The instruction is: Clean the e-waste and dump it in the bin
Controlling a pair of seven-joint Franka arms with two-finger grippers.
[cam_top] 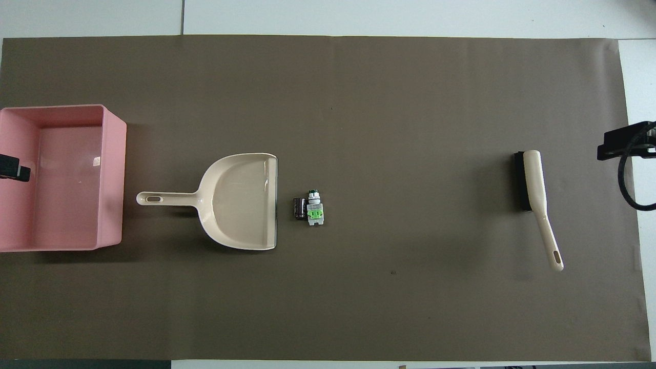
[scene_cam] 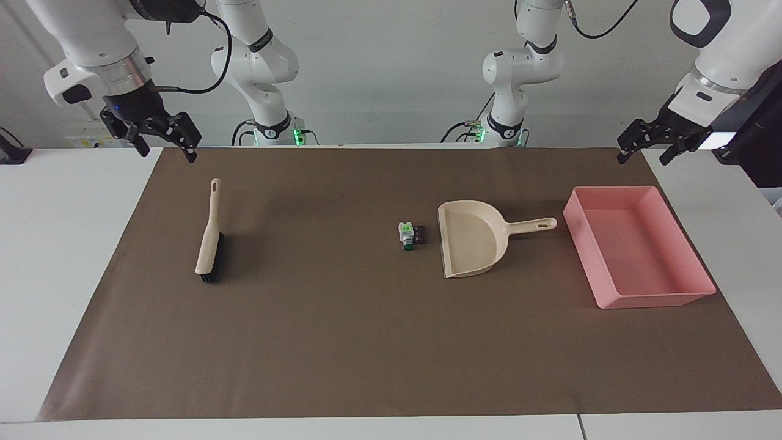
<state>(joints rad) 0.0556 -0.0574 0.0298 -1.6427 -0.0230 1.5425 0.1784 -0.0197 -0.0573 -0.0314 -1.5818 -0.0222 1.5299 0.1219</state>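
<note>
E-waste (scene_cam: 411, 234) lies just beside dustpan (scene_cam: 470, 245) mouth; brush (scene_cam: 210, 235) under released right gripper (scene_cam: 166, 143) (left gripper (scene_cam: 647, 145) released, waiting).

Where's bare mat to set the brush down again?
Wide bare mat between the brush and the e-waste, and along the edge farthest from the robots. Crowded: e-waste, dustpan and bin sit close together.

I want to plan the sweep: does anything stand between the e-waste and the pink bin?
Yes. The beige dustpan lies between the e-waste and the pink bin, its open mouth facing the parts and its handle pointing at the bin. Nothing else lies between them.
</note>
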